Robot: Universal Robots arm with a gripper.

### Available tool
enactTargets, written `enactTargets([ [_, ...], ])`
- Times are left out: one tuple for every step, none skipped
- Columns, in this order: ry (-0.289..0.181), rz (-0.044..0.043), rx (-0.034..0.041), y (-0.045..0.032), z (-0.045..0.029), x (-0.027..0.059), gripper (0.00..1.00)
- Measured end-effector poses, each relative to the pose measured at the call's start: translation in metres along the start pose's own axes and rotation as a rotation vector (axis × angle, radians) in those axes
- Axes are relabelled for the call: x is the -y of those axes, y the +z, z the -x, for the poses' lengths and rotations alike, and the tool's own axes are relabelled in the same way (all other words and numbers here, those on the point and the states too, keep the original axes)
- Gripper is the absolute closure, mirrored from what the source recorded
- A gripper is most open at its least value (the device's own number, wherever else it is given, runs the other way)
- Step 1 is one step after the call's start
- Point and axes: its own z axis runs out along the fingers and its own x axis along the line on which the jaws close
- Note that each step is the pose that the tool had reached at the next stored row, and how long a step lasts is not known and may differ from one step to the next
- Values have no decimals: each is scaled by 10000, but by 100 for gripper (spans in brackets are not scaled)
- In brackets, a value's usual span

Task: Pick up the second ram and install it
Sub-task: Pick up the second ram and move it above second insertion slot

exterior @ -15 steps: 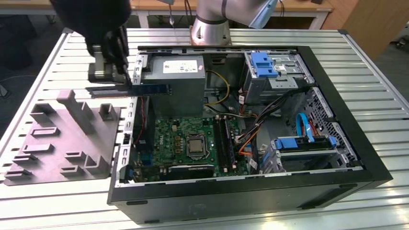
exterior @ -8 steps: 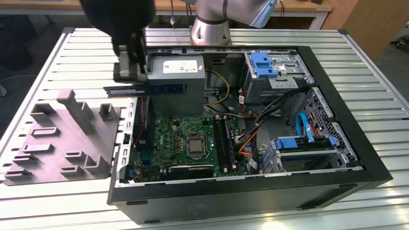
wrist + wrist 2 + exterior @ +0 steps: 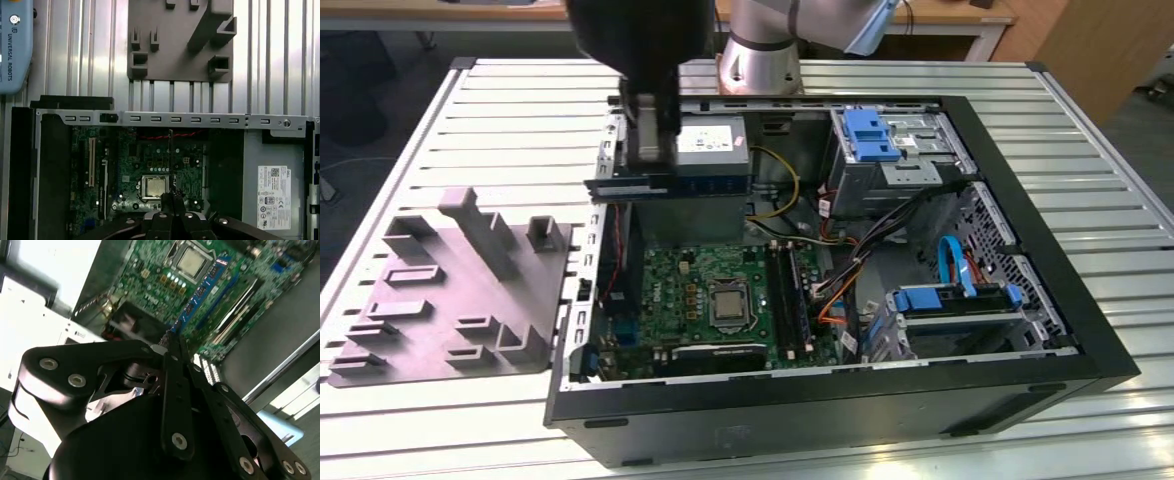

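Overhead, the gripper (image 3: 647,158) was clamped on the second ram (image 3: 670,185), holding it level above the open computer case (image 3: 854,400). It hung just beside the power supply (image 3: 714,140).

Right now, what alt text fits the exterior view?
The gripper holds the second ram level above the open computer case, near the grey power supply. A purple-grey tray lies on the slatted table at the exterior view's left.

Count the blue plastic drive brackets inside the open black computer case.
2. The first blue plastic bracket sits on top of the metal drive cage. The second blue plastic bracket lies on the lower bay, at the exterior view's right. Cables may hide more.
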Motion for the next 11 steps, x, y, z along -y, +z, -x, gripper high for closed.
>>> enactTargets([
  [0,3,0,1,0,49,89],
  [1,7,0,1,-1,94,89],
  [1,9,0,1,-1,138,89],
  [2,13,0,1,-2,184,89],
  [2,16,0,2,-2,229,89],
  [2,21,0,3,-3,274,89],
  [2,24,0,4,-3,319,89],
  [2,27,0,5,-4,367,89],
  [2,29,0,6,-4,411,89],
  [2,33,0,8,-5,457,89],
  [3,36,-1,12,-6,500,89],
])
